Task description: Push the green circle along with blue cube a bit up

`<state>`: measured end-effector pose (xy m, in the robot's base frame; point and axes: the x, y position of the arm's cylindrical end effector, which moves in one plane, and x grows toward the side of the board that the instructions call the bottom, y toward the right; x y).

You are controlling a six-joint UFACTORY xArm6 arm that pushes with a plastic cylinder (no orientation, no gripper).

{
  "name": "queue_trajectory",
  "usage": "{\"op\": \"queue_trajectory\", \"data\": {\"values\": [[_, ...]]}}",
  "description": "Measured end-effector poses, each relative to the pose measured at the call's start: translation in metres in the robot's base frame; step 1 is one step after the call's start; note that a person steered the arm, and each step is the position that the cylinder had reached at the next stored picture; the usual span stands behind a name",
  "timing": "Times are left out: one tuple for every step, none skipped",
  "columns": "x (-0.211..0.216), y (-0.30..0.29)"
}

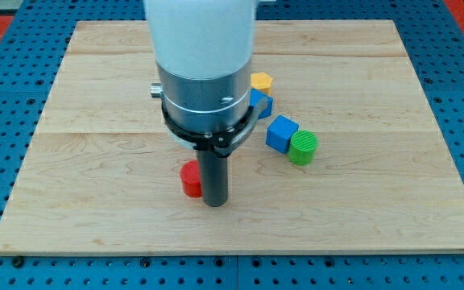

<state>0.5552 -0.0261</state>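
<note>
Camera view. My tip rested on the wooden surface, toward the view's bottom centre; as a plain rod it served as the end effector, with nothing to open or close and nothing held. A red block sat touching the rod on the view's left. Green circle lay up and to the view's right of my tip, well apart, flat face up, no long axis discernible. Blue cube touched it on its upper left, edges turned diagonally. Another blue block, partly hidden by the arm, and a yellow block lay further toward the view's top.
</note>
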Motion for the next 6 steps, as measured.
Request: {"op": "queue_trajectory", "data": {"values": [[0.022, -0.010], [-0.003, -0.021], [-0.044, -0.021], [-0.017, 0.016], [-0.032, 0.065], [-0.070, 0.094]]}}
